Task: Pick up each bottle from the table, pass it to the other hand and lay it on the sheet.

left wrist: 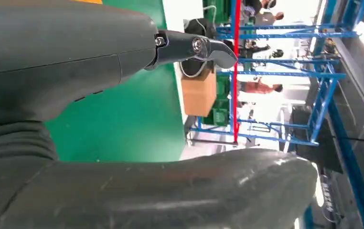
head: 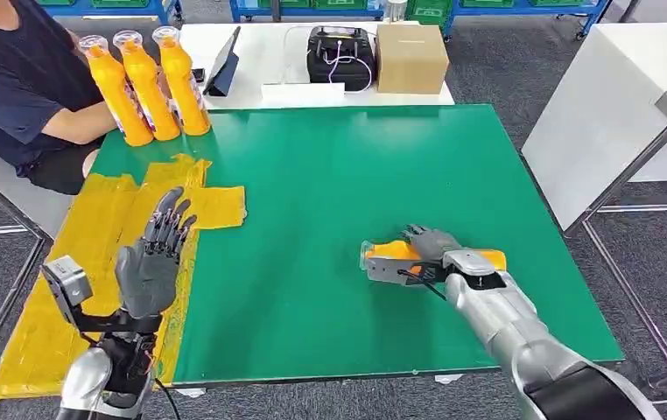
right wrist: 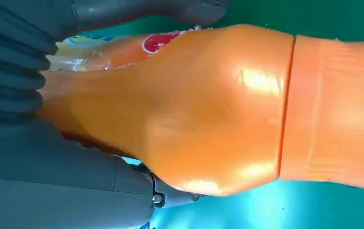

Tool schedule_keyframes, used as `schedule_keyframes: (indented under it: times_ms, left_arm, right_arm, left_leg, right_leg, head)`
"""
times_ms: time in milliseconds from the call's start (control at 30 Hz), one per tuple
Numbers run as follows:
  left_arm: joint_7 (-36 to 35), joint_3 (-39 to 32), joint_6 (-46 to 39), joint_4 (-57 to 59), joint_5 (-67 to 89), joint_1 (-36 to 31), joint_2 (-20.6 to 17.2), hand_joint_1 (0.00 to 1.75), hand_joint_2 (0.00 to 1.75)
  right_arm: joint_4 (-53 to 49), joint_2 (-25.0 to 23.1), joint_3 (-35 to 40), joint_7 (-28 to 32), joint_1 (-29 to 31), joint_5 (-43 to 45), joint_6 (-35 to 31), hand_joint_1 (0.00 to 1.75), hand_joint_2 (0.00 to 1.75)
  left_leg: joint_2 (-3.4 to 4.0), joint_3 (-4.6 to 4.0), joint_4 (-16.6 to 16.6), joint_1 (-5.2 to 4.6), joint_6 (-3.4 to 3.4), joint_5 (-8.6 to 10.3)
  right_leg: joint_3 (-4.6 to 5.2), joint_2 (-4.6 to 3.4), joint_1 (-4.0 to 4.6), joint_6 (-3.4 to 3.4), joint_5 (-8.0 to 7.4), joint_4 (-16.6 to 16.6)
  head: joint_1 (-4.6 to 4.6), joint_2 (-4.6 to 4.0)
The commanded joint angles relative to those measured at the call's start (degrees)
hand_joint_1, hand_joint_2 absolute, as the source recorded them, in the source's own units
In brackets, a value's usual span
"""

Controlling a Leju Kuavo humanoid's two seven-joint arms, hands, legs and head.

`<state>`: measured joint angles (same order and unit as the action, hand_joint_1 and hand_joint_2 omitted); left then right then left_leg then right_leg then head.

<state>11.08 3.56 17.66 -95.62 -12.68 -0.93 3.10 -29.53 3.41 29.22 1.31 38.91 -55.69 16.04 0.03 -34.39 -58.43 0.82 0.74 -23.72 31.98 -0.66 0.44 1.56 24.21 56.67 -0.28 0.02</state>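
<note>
An orange bottle (head: 390, 251) lies on its side on the green table (head: 330, 166), near the front right. My right hand (head: 433, 245) is open over its middle and does not grip it; in the right wrist view the bottle (right wrist: 208, 105) sits between the thumb and the fingers (right wrist: 123, 9). My left hand (head: 155, 258) is raised over the yellow sheet (head: 94, 219) at the table's left side, fingers spread, holding nothing. Three more orange bottles (head: 148, 83) stand upright at the back left corner.
A person in a dark shirt (head: 15, 79) sits at the back left, an arm close to the standing bottles. Behind the green table are a tablet (head: 223, 66), a black device (head: 340, 57) and a cardboard box (head: 410, 57). A white table (head: 610, 114) stands on the right.
</note>
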Motion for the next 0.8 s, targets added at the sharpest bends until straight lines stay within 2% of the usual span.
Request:
schedule_keyframes:
  times_ms: [33, 267, 633, 800]
  left_arm:
    - [-0.26, -2.23, 0.43, -0.24, 0.36, 1.16, -0.33, 0.00, 0.00]
    - [-0.09, -3.09, 0.04, -1.61, 0.79, 2.48, -0.22, 0.00, 0.00]
    - [0.26, -6.45, 0.36, -5.70, 1.23, 7.37, 0.37, 0.00, 0.00]
    - [0.74, -7.85, 0.08, -7.27, 1.72, 9.55, 1.11, 0.00, 0.00]
  right_arm:
    - [-5.09, 2.57, 1.97, 0.55, -3.27, 2.07, 1.03, 0.00, 0.00]
    - [-7.90, 3.32, 2.72, 0.10, -3.86, 2.96, -1.26, 0.00, 0.00]
    - [-26.63, 7.35, 3.81, -3.49, -8.28, 7.18, -2.86, 0.00, 0.00]
    - [-37.52, 10.35, 3.09, -3.87, -12.63, 8.59, -4.63, 0.00, 0.00]
  left_leg:
    - [-0.05, -0.18, 0.01, -0.05, 0.02, 0.05]
    - [-0.23, -0.35, 0.07, -0.06, 0.04, 0.08]
    - [-0.20, -0.99, 0.01, -0.09, 0.06, 0.08]
    - [-0.26, -1.16, 0.02, -0.09, 0.04, 0.09]
  right_leg:
    - [0.16, 0.07, -0.05, 0.03, -0.02, 0.02]
    - [0.28, 0.17, -0.09, 0.04, -0.01, -0.04]
    - [0.87, 0.19, -0.11, 0.06, 0.02, 0.05]
    - [1.01, 0.27, -0.10, 0.05, 0.05, 0.05]
  head:
    - [0.00, 0.00]
    - [0.00, 0.00]
    - [0.00, 0.00]
    - [0.00, 0.00]
